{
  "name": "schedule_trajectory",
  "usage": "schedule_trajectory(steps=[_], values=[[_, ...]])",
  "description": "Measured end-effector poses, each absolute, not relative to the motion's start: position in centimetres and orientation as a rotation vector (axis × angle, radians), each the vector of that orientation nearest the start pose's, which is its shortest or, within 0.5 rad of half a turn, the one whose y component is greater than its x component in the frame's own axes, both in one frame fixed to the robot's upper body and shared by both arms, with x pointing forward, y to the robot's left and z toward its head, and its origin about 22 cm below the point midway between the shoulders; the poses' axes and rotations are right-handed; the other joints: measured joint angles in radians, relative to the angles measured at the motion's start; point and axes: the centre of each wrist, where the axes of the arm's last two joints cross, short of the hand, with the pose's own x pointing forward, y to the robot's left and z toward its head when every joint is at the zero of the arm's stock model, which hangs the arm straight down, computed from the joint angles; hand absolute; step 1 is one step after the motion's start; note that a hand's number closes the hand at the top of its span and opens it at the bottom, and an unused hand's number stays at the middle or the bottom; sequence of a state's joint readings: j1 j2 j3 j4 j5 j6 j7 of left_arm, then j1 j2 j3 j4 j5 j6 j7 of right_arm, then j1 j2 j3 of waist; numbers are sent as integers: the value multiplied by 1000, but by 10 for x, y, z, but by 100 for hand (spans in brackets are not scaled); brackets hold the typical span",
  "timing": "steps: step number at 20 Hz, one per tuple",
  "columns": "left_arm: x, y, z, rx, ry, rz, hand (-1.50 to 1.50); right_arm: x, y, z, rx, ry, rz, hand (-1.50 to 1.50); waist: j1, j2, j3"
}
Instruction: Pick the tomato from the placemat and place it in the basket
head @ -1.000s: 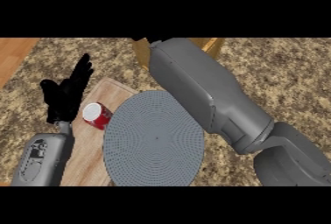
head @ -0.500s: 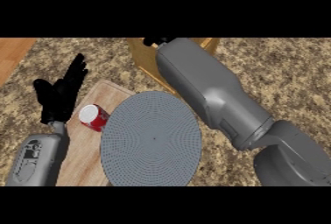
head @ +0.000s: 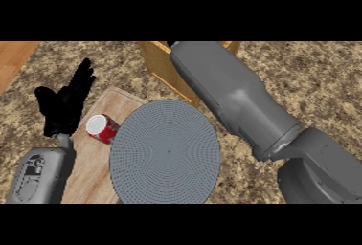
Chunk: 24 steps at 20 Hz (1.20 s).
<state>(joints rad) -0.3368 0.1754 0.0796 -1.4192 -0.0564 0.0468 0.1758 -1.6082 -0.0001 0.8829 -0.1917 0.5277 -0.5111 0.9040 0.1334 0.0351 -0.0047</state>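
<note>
The round grey placemat (head: 166,150) lies in the middle of the counter with nothing showing on it. No tomato is visible anywhere. The wooden basket (head: 164,68) stands beyond the mat at the top, mostly covered by my right forearm (head: 233,100), which reaches up across it. Only a dark sliver of my right hand (head: 170,44) shows at the forearm's far end above the basket; whatever it may hold is hidden. My left hand (head: 65,106) rests open at the left, fingers up, holding nothing.
A wooden cutting board (head: 92,158) lies under the placemat's left edge. On it a red can (head: 102,128) lies right beside my left hand. The speckled stone counter (head: 311,81) stretches to the right, and a wooden surface (head: 13,57) shows at the far left.
My right forearm has swung to the right and further over the basket, uncovering the basket's left wall. The left hand, the can and the placemat have hardly moved.
</note>
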Motion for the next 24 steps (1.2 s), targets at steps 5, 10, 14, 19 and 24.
schedule_trajectory(steps=[5, 10, 14, 19, 24], values=[[318, 253, 60, 199, -1567, -128, 0, 441, 11, 205, -1520, -1303, 737, 150, -2, 3, 0], [317, 253, 61, 191, -1568, -129, 0, 444, 5, 202, -1458, -1172, 808, 150, 0, 2, 1], [319, 252, 67, 196, -1574, -128, 0, 445, 1, 200, -1429, -1139, 823, 150, 0, -1, 2], [319, 249, 66, 191, -1576, -133, 0, 447, -5, 184, -1437, -1121, 838, 150, 1, 6, 1], [316, 253, 62, 195, -1566, -125, 0, 448, -10, 177, -1448, -1088, 868, 150, -6, 5, 1]])
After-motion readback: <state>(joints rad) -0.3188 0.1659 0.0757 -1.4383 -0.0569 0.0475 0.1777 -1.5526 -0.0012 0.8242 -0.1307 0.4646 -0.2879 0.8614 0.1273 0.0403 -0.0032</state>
